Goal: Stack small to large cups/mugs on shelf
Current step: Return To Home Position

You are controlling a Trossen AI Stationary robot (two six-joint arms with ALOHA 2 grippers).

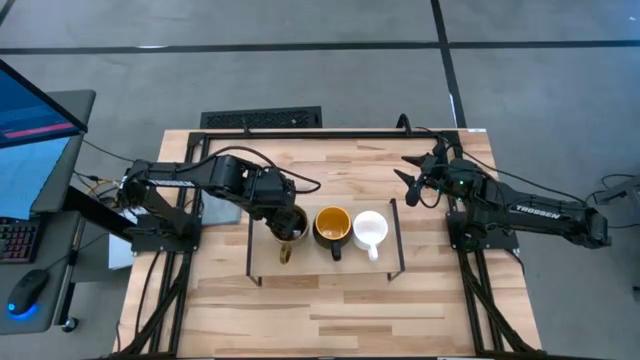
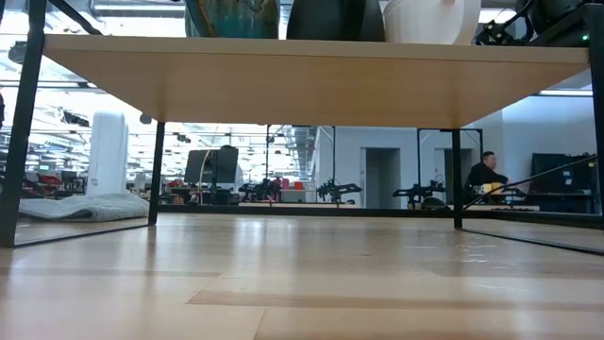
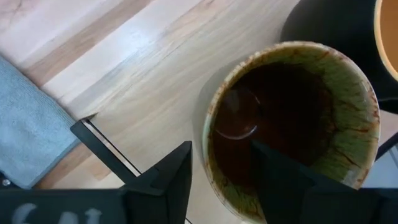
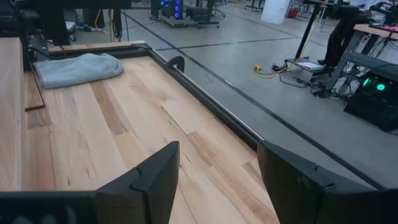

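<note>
Three mugs stand in a row on the low wooden shelf (image 1: 390, 262). From left to right they are an olive-brown one with a dark inside (image 1: 291, 225), a dark one with a yellow-orange inside (image 1: 332, 225) and a small white one (image 1: 370, 228). Their handles point toward the table's near edge. My left gripper (image 3: 221, 146) is open above the olive-brown mug (image 3: 292, 118). Both fingers are higher than its rim, one lined up over the outside and the other (image 3: 280, 180) over the inside. My right gripper (image 1: 410, 178) is open and empty, right of the shelf toward the far edge.
A grey cloth (image 3: 31, 124) lies at the table's left edge. The shelf's black wire legs (image 2: 156, 170) stand on the tabletop (image 1: 350, 310), with bare wood in front. A monitor, keyboard and mouse (image 1: 25, 290) sit left of the table. A person (image 2: 486, 175) is far off in the room.
</note>
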